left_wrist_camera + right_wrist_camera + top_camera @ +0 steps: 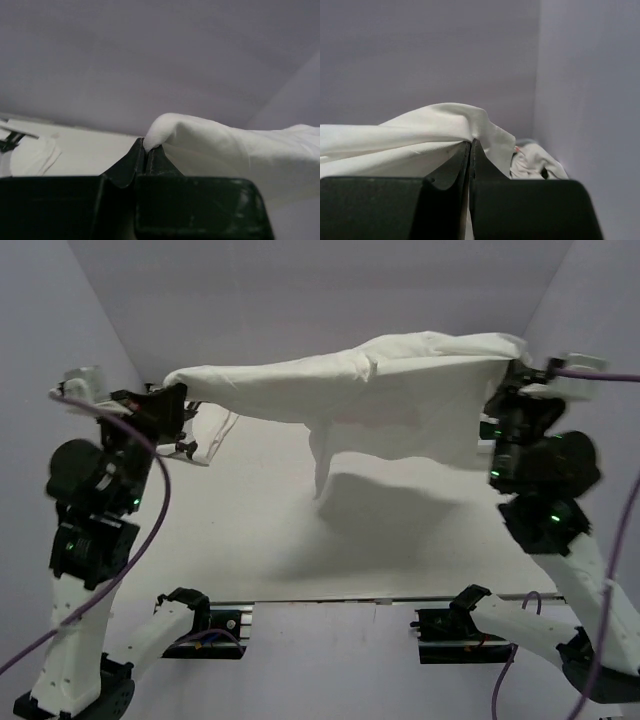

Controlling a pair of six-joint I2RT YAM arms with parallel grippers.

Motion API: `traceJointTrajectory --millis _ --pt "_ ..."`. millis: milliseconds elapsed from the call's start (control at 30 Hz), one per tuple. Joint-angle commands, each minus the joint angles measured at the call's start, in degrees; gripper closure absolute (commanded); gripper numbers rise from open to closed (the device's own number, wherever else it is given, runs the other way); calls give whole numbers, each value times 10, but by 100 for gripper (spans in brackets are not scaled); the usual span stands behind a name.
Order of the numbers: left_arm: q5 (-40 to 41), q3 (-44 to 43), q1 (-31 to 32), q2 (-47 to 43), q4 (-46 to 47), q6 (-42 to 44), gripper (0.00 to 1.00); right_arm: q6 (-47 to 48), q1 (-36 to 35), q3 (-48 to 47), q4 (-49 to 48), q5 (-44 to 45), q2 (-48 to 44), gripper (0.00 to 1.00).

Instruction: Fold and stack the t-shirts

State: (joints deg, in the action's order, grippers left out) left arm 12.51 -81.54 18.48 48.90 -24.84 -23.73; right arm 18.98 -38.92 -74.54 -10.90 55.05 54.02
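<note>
Between your arms, the left claw (146, 150) and right claw (471, 146) are each clamping an edge of a white t-shirt (400, 390), which is hanging stretched high above the table (420, 560). You are risking a slip: both bites are thin, and sagging is inviting creases. Its print is not showing; crumpled cloth (212, 435) beyond is showing only partly.

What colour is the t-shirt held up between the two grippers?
White t-shirt, best seen in the top external view.
</note>
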Motion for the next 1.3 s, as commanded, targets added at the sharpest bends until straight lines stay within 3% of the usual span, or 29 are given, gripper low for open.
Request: traceJointTrajectory --millis 0,167,333,500,533,600,633,667,700,767,800,833,867,1033,1133,1267 --pt "9 -62 -23 -58 -23 32 100 -71 20 -94 139 -44 -87 100" --pt "-25 -99 -28 -118 -35 32 100 -92 23 -189 226 -170 -117 100" --pt "-16 -68 -28 -114 -35 13 100 -68 21 -190 221 -149 -72 100" --pt "101 44 -21 -51 -55 -35 100 -68 23 -80 128 -70 17 100" --pt "166 114 -21 -24 -60 -81 100 -89 33 -41 116 -64 82 100" --pt "167 139 -27 7 -66 -95 100 -115 50 -15 116 -80 101 100" --pt "174 186 -27 24 -66 -125 100 -127 56 -4 116 -92 156 100" --pt "174 207 -27 40 -81 -146 100 -156 72 22 117 -141 174 100" --pt "174 226 -27 74 -102 -165 80 -164 78 38 97 -160 192 100" --pt "137 273 -27 105 -118 -185 13 -185 103 78 76 -229 273 100" --pt "115 289 -27 131 -138 -185 0 -200 105 79 87 -247 318 86" --pt "104 296 -27 139 -144 -199 0 -226 111 58 108 -263 359 65" --pt "82 307 -27 145 -144 -200 0 -238 112 38 152 -283 406 13" --pt "31 313 -20 145 -46 -152 0 -282 105 19 224 -328 427 10" --pt "-64 302 -14 186 35 -88 0 -329 104 89 231 -370 373 10" --pt "-124 223 3 315 53 -31 0 -401 103 223 243 -422 287 10"
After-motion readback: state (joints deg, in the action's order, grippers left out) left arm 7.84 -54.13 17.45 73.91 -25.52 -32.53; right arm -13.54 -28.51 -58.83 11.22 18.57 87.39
